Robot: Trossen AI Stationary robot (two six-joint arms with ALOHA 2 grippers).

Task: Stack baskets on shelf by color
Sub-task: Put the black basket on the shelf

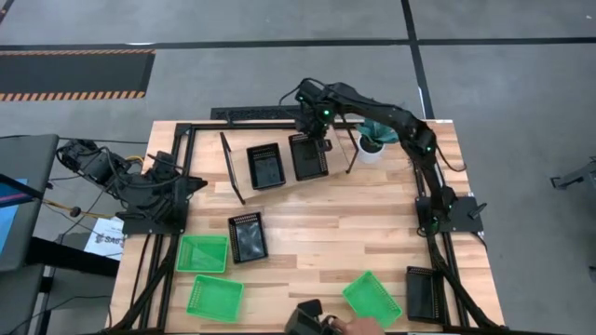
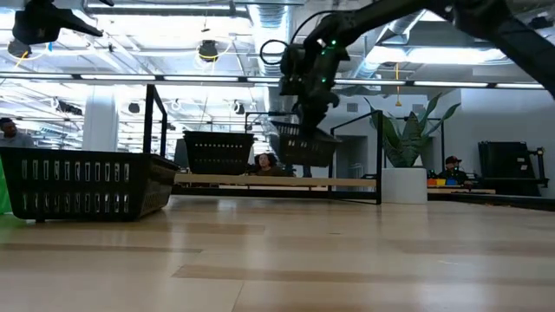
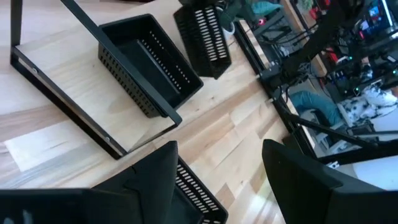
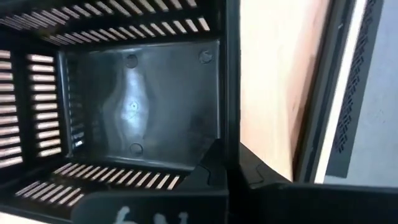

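My right gripper (image 1: 315, 130) reaches over the shelf (image 1: 279, 191) at the table's far side and is shut on a black basket (image 1: 309, 156), which shows tilted above the shelf board (image 2: 347, 181) in the low view. A second black basket (image 1: 265, 166) stands on its bottom on the shelf, left of the held one. Another black basket (image 1: 248, 236) lies on the table, and one (image 1: 425, 294) sits by the near right corner. Three green baskets (image 1: 203, 253) (image 1: 215, 298) (image 1: 372, 298) lie near the front edge. My left gripper (image 3: 217, 186) waits open at the table's left. My right gripper (image 4: 231, 171) grips the black basket by the rim of its far end wall (image 4: 230, 106), one finger (image 4: 211, 165) inside and one outside. The fingers come from above, pointing down. The basket (image 2: 303, 146) hangs tilted below them, lifted clear just above the shelf board.
A potted plant in a white pot (image 1: 372, 144) stands just right of the shelf. The shelf's black frame posts (image 2: 158, 130) rise above the board. A person's hand (image 1: 352, 326) shows at the table's near edge. Bare wood lies between the shelf and the green baskets.
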